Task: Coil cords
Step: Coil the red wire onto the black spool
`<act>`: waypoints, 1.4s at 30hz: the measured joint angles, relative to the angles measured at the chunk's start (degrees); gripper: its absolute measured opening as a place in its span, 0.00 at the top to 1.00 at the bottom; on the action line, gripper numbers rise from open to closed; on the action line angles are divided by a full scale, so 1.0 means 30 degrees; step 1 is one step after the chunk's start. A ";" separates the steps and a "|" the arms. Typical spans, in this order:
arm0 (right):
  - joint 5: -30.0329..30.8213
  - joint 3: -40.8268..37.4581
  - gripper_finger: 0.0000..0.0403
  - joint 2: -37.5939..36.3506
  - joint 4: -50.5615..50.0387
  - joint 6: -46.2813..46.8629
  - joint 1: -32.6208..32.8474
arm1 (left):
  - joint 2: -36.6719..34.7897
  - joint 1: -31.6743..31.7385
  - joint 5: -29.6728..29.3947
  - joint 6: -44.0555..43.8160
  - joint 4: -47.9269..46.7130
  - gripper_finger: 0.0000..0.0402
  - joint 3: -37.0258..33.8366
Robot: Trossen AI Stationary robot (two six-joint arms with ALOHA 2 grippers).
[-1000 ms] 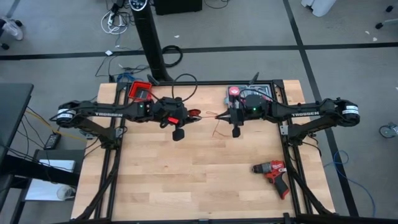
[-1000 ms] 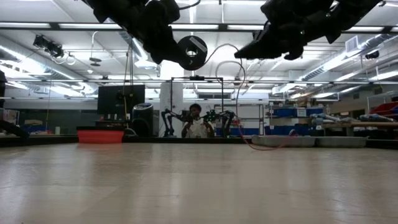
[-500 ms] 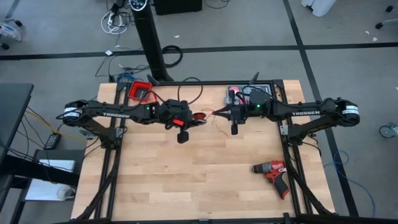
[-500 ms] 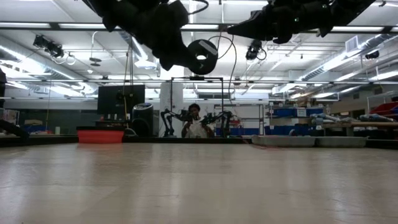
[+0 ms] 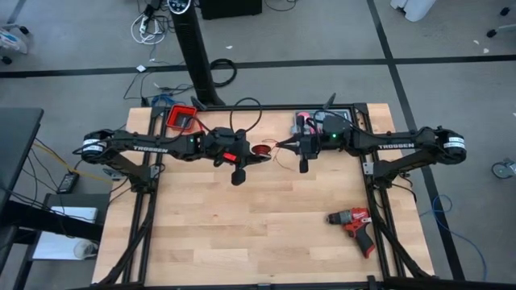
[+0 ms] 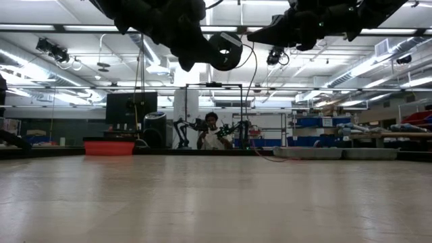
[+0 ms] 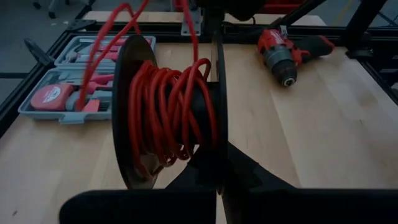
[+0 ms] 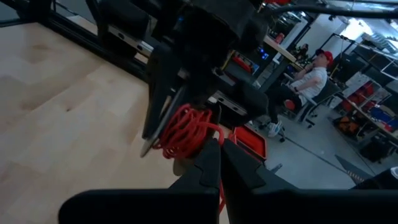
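above the bench's far middle, between the two arms, sits the red cord (image 5: 263, 151), mostly wound on a black spool (image 7: 134, 112). left gripper (image 5: 251, 155) has its jaws closed on the spool's rim, held up off the bench (image 5: 266, 234). spool axis looks roughly level, across the line between the two arms, i think. a loose strand runs off the spool toward the right gripper (image 5: 292, 146), which sits just beside it with jaws shut; the strand looks pinched there but too thin to confirm. left arm is the nearer one, it carries the spool. next wrap likely depends on the right jaws keeping the strand square to the spool axis. count: one cord, one spool, one drill (image 5: 352, 221) well apart near the right edge, one tool case (image 7: 68, 93) at the far edge, two arms.
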 joint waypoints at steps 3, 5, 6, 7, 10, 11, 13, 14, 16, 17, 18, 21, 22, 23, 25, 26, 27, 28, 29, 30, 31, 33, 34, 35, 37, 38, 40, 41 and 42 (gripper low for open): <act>0.0005 0.0000 1.00 0.0007 -0.0088 0.0000 -0.0085 | 0.0000 -0.0047 0.0000 0.0000 0.0118 0.99 0.0000; 0.0002 0.0000 1.00 0.0007 -0.0097 0.0003 -0.0085 | 0.0000 -0.0049 0.0000 0.0007 0.0159 0.99 0.0000; 0.0000 0.0000 1.00 0.0007 -0.0097 0.0000 -0.0085 | 0.0000 -0.0049 0.0000 0.0007 0.0152 0.99 0.0000; 0.0000 0.0000 1.00 0.0007 -0.0097 0.0007 -0.0085 | 0.0000 -0.0049 0.0000 0.0007 0.0147 0.99 0.0000; 0.0000 0.0000 1.00 0.0007 -0.0090 0.0007 -0.0078 | 0.0000 -0.0049 0.0000 0.0014 0.0250 0.99 0.0000; 0.0000 0.0000 1.00 0.0007 -0.0090 0.0007 -0.0078 | 0.0000 -0.0049 0.0000 0.0015 0.0268 0.99 0.0000; 0.0000 0.0000 1.00 0.0007 -0.0090 0.0007 -0.0078 | 0.0000 -0.0049 0.0000 0.0015 0.0268 0.99 0.0000; 0.0000 0.0000 1.00 0.0007 -0.0085 0.0015 -0.0078 | 0.0000 -0.0049 0.0000 0.0015 0.0261 0.99 0.0000; 0.0000 0.0000 1.00 0.0007 -0.0090 0.0015 -0.0078 | 0.0000 -0.0049 0.0000 -0.0071 0.0259 0.99 0.0000; 0.0000 0.0000 1.00 0.0007 -0.0082 0.0015 -0.0078 | 0.0000 -0.0049 0.0000 -0.0157 0.0261 0.99 0.0000; -0.0014 0.0000 1.00 0.0007 -0.0039 0.0015 -0.0078 | 0.0000 -0.0049 0.0000 -0.0188 0.0261 0.99 0.0000; -0.0287 0.0007 1.00 0.0331 0.1107 0.0025 -0.0078 | 0.0000 -0.0049 0.0000 -0.0211 0.0372 0.99 0.0000; -0.0507 0.0022 1.00 0.0500 0.1504 0.0071 -0.0078 | 0.0000 -0.0049 0.0000 -0.0190 0.0438 0.99 0.0000; -0.0780 0.0015 1.00 0.0675 0.1804 0.0104 -0.0078 | 0.0000 -0.0049 0.0000 -0.0128 0.0437 0.99 0.0000; -0.0944 0.0018 1.00 0.1069 0.2344 0.0055 -0.0107 | 0.0000 -0.0049 0.0011 -0.0095 0.0571 0.99 0.0000; -0.1014 0.0019 1.00 0.1224 0.2303 0.0023 -0.0143 | 0.0000 -0.0049 0.0169 -0.0151 0.0577 0.99 0.0000; -0.1033 0.0015 1.00 0.1376 0.2254 -0.0009 -0.0167 | 0.0000 -0.0049 0.0464 -0.0228 0.0610 0.99 0.0000; -0.1044 0.0015 1.00 0.1474 0.2259 -0.0033 -0.0186 | 0.0009 -0.0049 0.0869 -0.0308 0.0620 0.99 0.0000; -0.1131 0.0015 1.00 0.1575 0.2364 -0.0096 -0.0180 | 0.0111 -0.0054 0.1244 -0.0333 0.0726 0.99 0.0000; -0.1451 0.0015 1.00 0.1602 0.2520 -0.0145 -0.0194 | 0.0212 -0.0087 0.1591 -0.0388 0.0859 0.99 0.0000; -0.1889 0.0015 1.00 0.1603 0.2685 -0.0174 -0.0194 | 0.0356 -0.0130 0.1855 -0.0482 0.0845 0.99 0.0000; -0.2407 0.0015 1.00 0.1603 0.3104 -0.0188 -0.0174 | 0.0795 -0.0194 0.2684 -0.0470 0.1406 0.99 0.0000; -0.2504 0.0015 1.00 0.1603 0.3186 -0.0197 -0.0165 | 0.1032 -0.0235 0.3248 -0.0399 0.1669 0.99 0.0000; -0.2522 0.0015 1.00 0.1603 0.3196 -0.0190 -0.0169 | 0.1280 -0.0286 0.3784 -0.0302 0.2097 0.99 0.0000; -0.2565 0.0015 1.00 0.1610 0.3198 -0.0109 -0.0180 | 0.1688 -0.0382 0.4521 -0.0173 0.2976 0.99 0.0000; -0.2634 0.0015 1.00 0.1610 0.3223 -0.0086 -0.0185 | 0.1896 -0.0406 0.4663 -0.0070 0.3397 0.99 0.0000; -0.2852 0.0015 1.00 0.1610 0.3176 -0.0080 -0.0049 | 0.2091 -0.0413 0.4648 0.0252 0.4064 0.99 0.0000; -0.3029 0.0015 1.00 0.1610 0.3180 -0.0080 0.0017 | 0.2221 -0.0413 0.4641 0.0297 0.4560 0.99 0.0000; -0.3065 0.0015 1.00 0.1610 0.3184 -0.0075 0.0104 | 0.2273 -0.0406 0.4574 0.0299 0.5082 0.99 0.0000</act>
